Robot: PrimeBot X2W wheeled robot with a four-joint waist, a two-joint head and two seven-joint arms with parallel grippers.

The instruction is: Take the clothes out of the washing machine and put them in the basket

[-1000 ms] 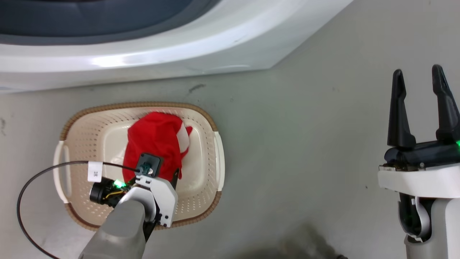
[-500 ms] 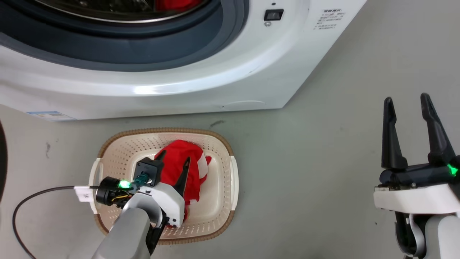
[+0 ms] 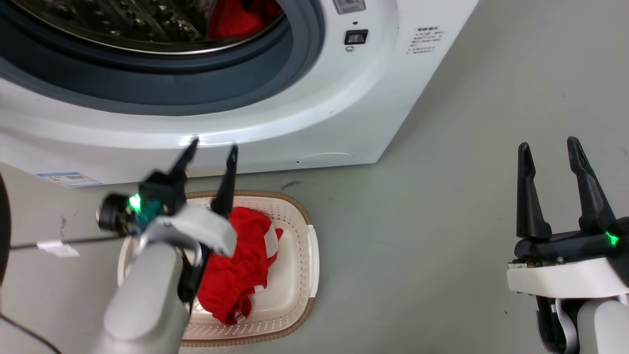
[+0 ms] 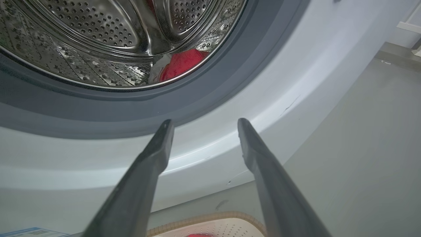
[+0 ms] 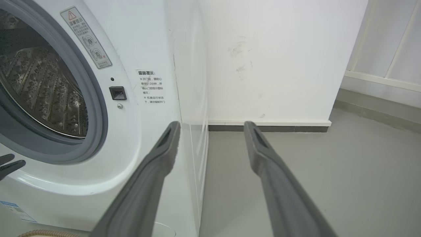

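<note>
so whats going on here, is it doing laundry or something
The robot is unloading laundry. One red garment lies in the basket, and a second red piece sits inside the washing machine. The left gripper, open and empty, is above the basket with its fingers pointing toward the machine. The right gripper is open off to the side, holding nothing.

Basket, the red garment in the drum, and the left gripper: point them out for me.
Basket [image 3: 297, 250], head view, bare right wall.
Drum garment [image 4: 180, 63], left wrist view, red middle.
Left gripper [image 3: 214, 144], head view, midway between fingertips.
</note>
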